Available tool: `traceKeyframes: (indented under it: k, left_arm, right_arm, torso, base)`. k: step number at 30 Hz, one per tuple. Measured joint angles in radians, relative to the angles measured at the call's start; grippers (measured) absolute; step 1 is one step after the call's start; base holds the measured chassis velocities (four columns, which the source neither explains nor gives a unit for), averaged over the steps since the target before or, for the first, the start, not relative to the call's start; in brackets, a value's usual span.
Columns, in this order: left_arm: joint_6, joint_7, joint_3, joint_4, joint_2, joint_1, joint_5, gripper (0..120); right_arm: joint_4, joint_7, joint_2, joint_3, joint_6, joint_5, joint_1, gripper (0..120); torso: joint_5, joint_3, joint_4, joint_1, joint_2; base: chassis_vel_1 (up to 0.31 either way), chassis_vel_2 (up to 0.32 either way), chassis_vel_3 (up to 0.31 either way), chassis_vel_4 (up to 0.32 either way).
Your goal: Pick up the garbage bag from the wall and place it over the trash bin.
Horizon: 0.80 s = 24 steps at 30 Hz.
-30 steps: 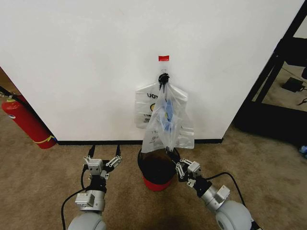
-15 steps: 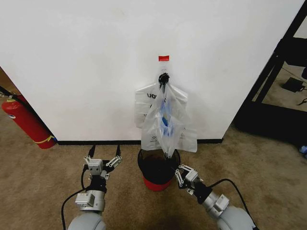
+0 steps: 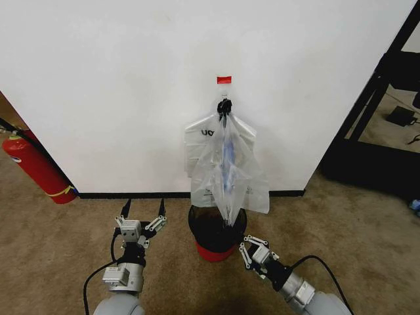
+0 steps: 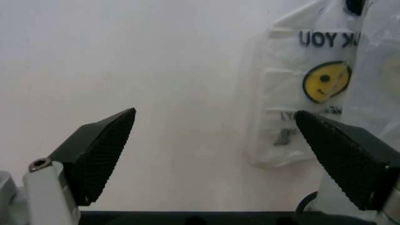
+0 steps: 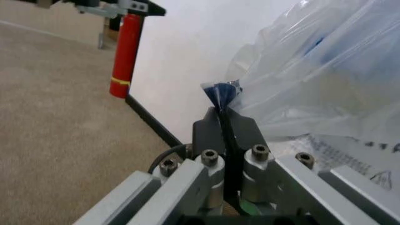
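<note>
The garbage bag [image 3: 227, 169] hangs from a black hook [image 3: 224, 105] on the white wall [image 3: 125, 85], under a red tape strip. It is thin translucent plastic; its yellow smiley and black print show in the left wrist view on the bag [image 4: 320, 89]. Its lower tip is held over the trash bin [image 3: 216, 230], a black mesh basket with a red base. My right gripper [image 3: 249, 248] sits low beside the bin, shut on the bag's lower tip. The right wrist view has the pressed-together gripper [image 5: 223, 123] below the bag [image 5: 319, 79]. My left gripper [image 3: 141, 220] is open, left of the bin, facing the wall [image 4: 187, 70].
A red fire extinguisher [image 3: 36, 167] leans at the wall's left end, also the extinguisher [image 5: 125, 56] in the right wrist view. A black baseboard [image 3: 131, 195] runs along the wall. A black frame [image 3: 380, 85] stands at the right. Brown carpet lies around the bin.
My right gripper kept hold of the bag's lower end and drew back toward me. The bag still hangs over the bin. The left arm stayed still.
</note>
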Motion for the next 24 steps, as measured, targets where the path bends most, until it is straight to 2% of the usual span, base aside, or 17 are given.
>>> traceKeyframes:
  k: [7, 16, 18, 19, 20, 21, 22, 24]
  left_arm:
    - [0.0, -0.001, 0.001, -0.001, 0.003, -0.001, 0.001, 100]
    - [0.027, -0.006, 0.025, -0.059, 0.052, -0.012, -0.01, 100]
    - [0.072, -0.008, 0.059, -0.119, 0.138, -0.05, -0.05, 100]
    - [0.077, -0.009, 0.061, -0.124, 0.146, -0.054, -0.055, 100]
    - [0.11, -0.011, 0.072, -0.158, 0.212, -0.097, -0.102, 100]
    - [0.139, -0.016, 0.082, -0.179, 0.257, -0.129, -0.153, 100]
    - [0.139, -0.016, 0.082, -0.179, 0.257, -0.129, -0.153, 100]
    - [0.196, -0.031, 0.107, -0.218, 0.353, -0.198, -0.261, 100]
  right_arm:
    - [-0.008, 0.016, -0.001, -0.005, 0.007, -0.001, 0.021, 0]
    - [-0.006, 0.087, -0.001, -0.009, -0.075, 0.128, 0.111, 0]
    - [-0.007, 0.109, -0.008, -0.008, -0.106, 0.167, 0.146, 0]
    - [-0.008, 0.112, -0.008, -0.008, -0.109, 0.17, 0.149, 0]
    - [-0.012, 0.123, -0.011, -0.008, -0.122, 0.181, 0.161, 0]
    - [-0.015, 0.13, -0.012, -0.01, -0.128, 0.185, 0.167, 0]
    - [-0.015, 0.13, -0.012, -0.01, -0.128, 0.185, 0.167, 0]
    - [-0.022, 0.141, -0.011, -0.013, -0.137, 0.186, 0.179, 0]
  torso:
    - [0.0, 0.0, 0.0, 0.0, 0.0]
    - [0.0, 0.0, 0.0002, 0.0, 0.0]
    - [-0.0003, 0.0, 0.0003, 0.0, 0.0]
    - [-0.0004, 0.0, 0.0005, 0.0, 0.0]
    - [0.0003, 0.0, -0.0003, 0.0, 0.0]
    - [-0.0003, 0.0, 0.0002, 0.0, 0.0]
    - [-0.0003, 0.0, 0.0002, 0.0, 0.0]
    - [-0.0003, 0.0, -0.0006, 0.0, 0.0]
  base:
    - [0.0, 0.0, 0.0, 0.0]
    - [0.0, 0.0, 0.0, 0.0]
    - [0.0, 0.0, 0.0, 0.0]
    - [0.0, 0.0, 0.0, 0.0]
    - [0.0, 0.0, 0.0, 0.0]
    - [0.0, 0.0, 0.0, 0.0]
    - [0.0, 0.0, 0.0, 0.0]
    - [0.0, 0.0, 0.0, 0.0]
